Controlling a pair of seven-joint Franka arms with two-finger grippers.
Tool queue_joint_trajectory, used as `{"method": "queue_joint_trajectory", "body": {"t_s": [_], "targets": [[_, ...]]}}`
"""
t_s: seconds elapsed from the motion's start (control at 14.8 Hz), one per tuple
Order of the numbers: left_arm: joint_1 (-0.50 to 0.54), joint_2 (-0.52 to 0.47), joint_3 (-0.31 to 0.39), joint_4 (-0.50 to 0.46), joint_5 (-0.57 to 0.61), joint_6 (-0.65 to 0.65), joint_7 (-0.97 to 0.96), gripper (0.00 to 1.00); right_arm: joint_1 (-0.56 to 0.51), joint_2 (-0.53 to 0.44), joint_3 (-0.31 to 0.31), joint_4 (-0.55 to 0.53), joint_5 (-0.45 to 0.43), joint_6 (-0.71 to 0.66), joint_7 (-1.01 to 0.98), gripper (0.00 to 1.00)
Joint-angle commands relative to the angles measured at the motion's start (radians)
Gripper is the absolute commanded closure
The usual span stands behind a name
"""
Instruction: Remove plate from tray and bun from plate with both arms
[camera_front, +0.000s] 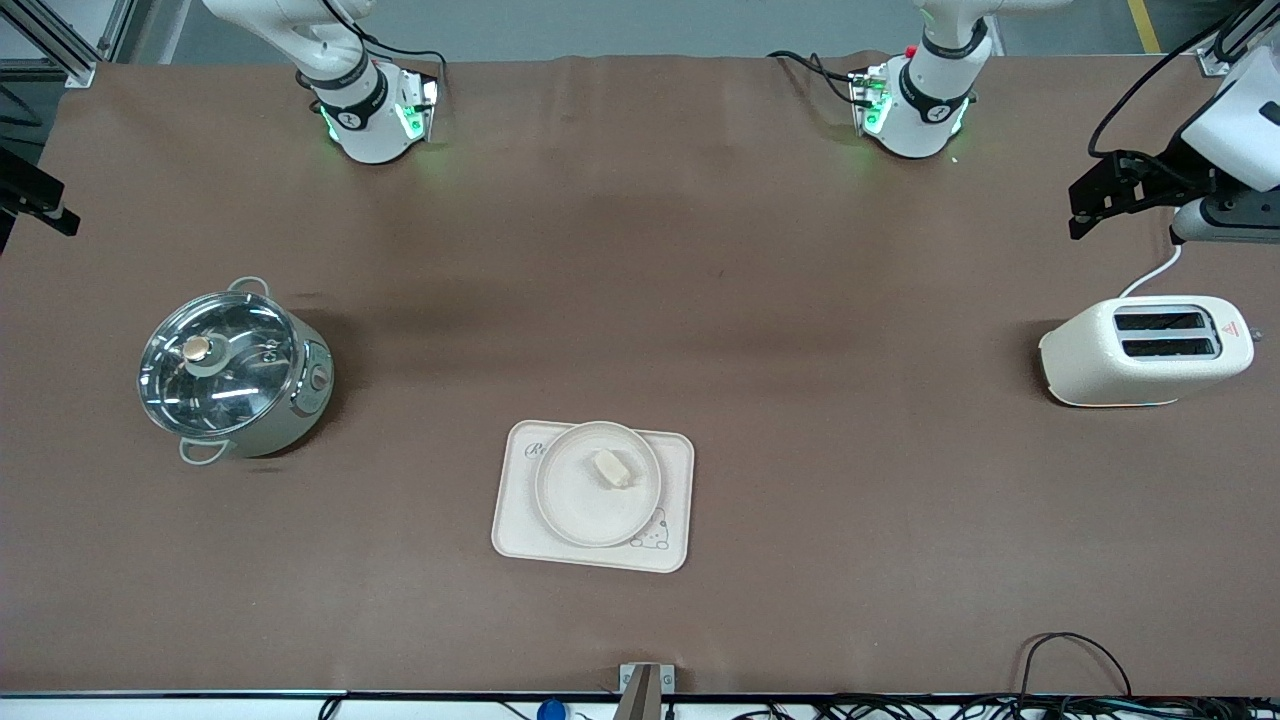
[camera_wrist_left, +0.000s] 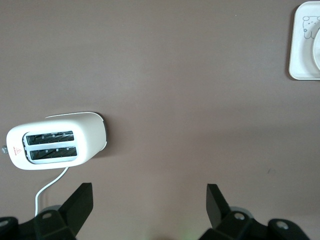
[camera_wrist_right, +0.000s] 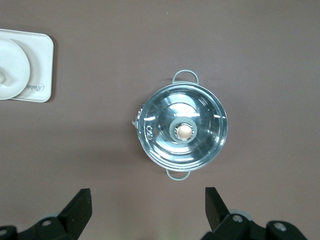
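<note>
Evidently nothing is yet begun: the bun (camera_front: 616, 469) lies on the plate (camera_front: 570, 500) in the tray (camera_front: 512, 530), while the left gripper (camera_wrist_left: 150, 205) and right gripper (camera_wrist_right: 148, 206) are held spread, high above the table, awaiting descent.

Right gripper (camera_wrist_right: 145, 210) open above lidded pot (camera_wrist_right: 182, 131); tray (camera_wrist_right: 42, 75) corner nearby.

Table (camera_front: 640, 250): brown cloth cover, faint creases, soft shadows mid-surface. Grey floor (camera_front: 600, 25) along edge at arm bases; yellow floor stripe (camera_front: 1140, 22) near corner. Aluminium frame (camera_front: 60, 45) at right arm's corner. Black cables (camera_front: 1075, 665) along camera-side edge.
</note>
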Motion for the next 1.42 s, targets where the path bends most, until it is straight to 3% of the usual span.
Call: {"method": "queue_joint_trajectory", "body": {"t_s": [0.0, 0.2, 0.34, 0.61, 0.81, 1.08, 1.35], "targets": [[0.005, 0.009, 0.000, 0.026, -0.015, -0.007, -0.001, 0.00, 0.022, -0.021, 0.003, -0.059, 0.020, 0.062, 0.017, 0.00], [0.006, 0.009, 0.001, 0.026, -0.014, -0.006, -0.001, 0.00, 0.062, -0.009, 0.003, -0.117, 0.067, 0.122, 0.041, 0.00], [0.006, 0.009, 0.001, 0.026, -0.014, -0.006, -0.001, 0.00, 0.065, -0.012, 0.003, -0.203, 0.159, 0.222, 0.076, 0.00], [0.006, 0.009, 0.001, 0.026, -0.014, -0.006, -0.001, 0.00, 0.186, 0.025, 0.003, -0.300, 0.167, 0.390, 0.249, 0.00], [0.008, 0.009, 0.001, 0.024, -0.011, -0.006, 0.001, 0.00, 0.285, 0.120, 0.003, -0.299, 0.181, 0.476, 0.371, 0.00], [0.025, 0.009, 0.000, 0.024, -0.014, -0.009, 0.001, 0.00, 0.356, 0.272, 0.003, -0.300, 0.360, 0.607, 0.419, 0.00], [0.025, 0.010, 0.000, 0.023, -0.018, -0.006, -0.002, 0.00, 0.410, 0.419, 0.003, -0.292, 0.397, 0.826, 0.420, 0.00]]}}
